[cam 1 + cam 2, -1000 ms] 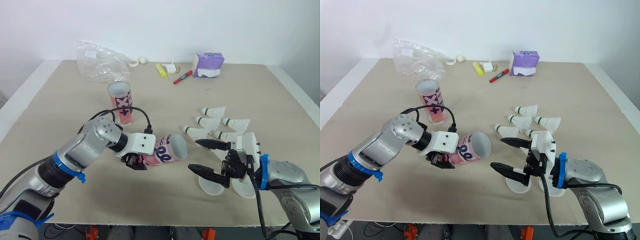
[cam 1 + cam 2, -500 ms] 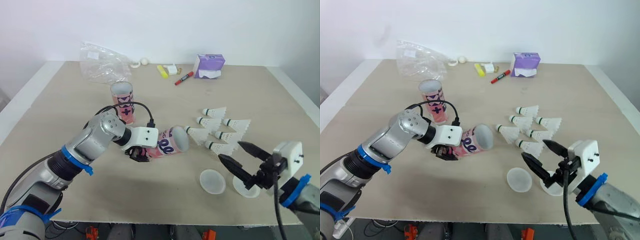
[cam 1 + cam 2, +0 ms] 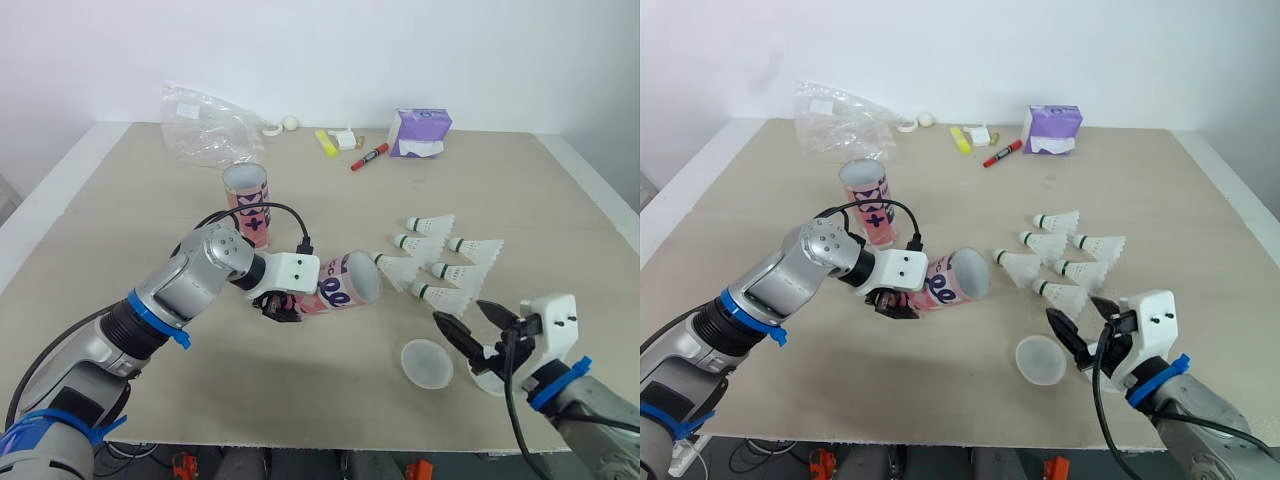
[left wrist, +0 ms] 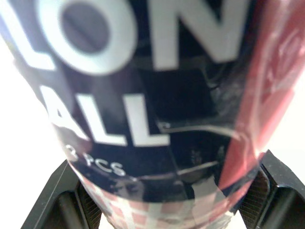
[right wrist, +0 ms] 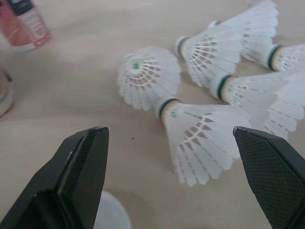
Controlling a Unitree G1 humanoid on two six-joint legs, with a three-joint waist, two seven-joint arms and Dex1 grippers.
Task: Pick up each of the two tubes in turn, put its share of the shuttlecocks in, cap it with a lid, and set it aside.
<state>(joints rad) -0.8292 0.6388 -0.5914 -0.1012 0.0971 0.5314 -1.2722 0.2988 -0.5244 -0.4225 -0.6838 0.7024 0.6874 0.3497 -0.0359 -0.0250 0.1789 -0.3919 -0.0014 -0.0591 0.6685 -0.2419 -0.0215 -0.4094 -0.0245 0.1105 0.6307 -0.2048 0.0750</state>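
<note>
- Worktop (image 3: 540, 190): flat, matte beige board with a pale edge.
- Bag (image 3: 205, 125): clear crinkled plastic, slumped at the worktop's 11 o'clock corner.
- Left hand (image 3: 283, 308): clamped on the tube (image 3: 342, 284). In the left wrist view, black ribbed fingers (image 4: 71, 202) press either side of its glossy wall.
- Right hand (image 3: 462, 312): spread wide and holding nothing, low over the worktop at 4 o'clock. Its fingers (image 5: 81, 171) are black, tapering and finely stippled.
- Tube: a pink printed cylinder held on its side just left of the worktop's centre. Its round open mouth faces 3 o'clock.
- Second tube (image 3: 246, 205): the same pink print, upright and open-topped, at 11 o'clock from the held one and apart from it.
- Tissue pack (image 3: 418, 132): a soft purple block at the worktop's 1 o'clock, with white tissue showing at the front.
- Shuttlecocks (image 3: 443, 298): six lying on their sides at 3 o'clock from the tube's mouth. They have white feathered cones and rounded, green-banded corks, which point toward 9 o'clock. The nearest lies just beside the tube's rim.
- Lid (image 3: 426, 362): a translucent white disc, flat on the worktop at 7 o'clock from the right hand.
- Second lid (image 3: 490, 383): the same disc, partly hidden beneath the right hand.
- Marker (image 3: 367, 156): a slim red stick with a black cap, at 8 o'clock from the tissue pack.
- Highlighter (image 3: 323, 142): short and yellow, at 10 o'clock from the marker.
</note>
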